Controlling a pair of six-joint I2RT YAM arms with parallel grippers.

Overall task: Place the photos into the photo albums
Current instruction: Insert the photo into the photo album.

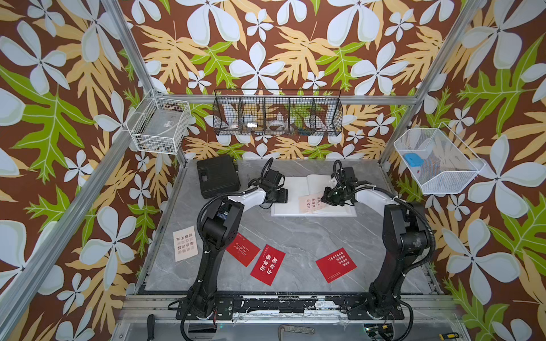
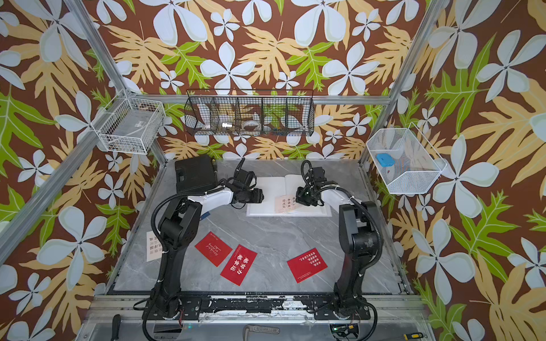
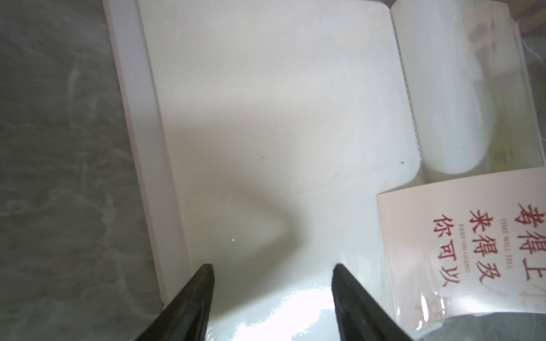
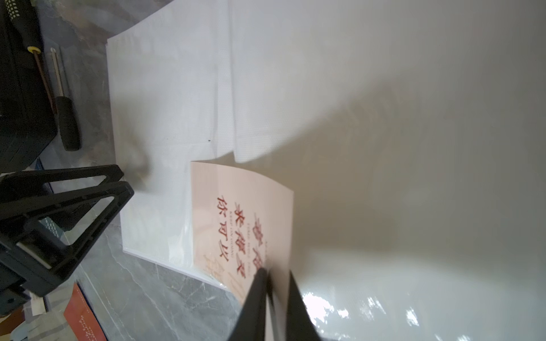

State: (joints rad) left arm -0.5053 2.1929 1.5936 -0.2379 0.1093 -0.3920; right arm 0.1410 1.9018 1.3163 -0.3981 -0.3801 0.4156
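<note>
On the counter: white album [image 1: 291, 189] lies open, cream card [image 1: 308, 203] across its middle.
Left jaws: spread above the left page.
Right jaws: slightly parted around the card's edge.

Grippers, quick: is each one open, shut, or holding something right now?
Left gripper: open, empty, over a white page of the photo album.
Right gripper: jaws slightly apart astride an edge of the cream card, seemingly not clamping it.

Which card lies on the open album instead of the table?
The cream card with red characters; the red cards and other cream card lie on the table.
</note>
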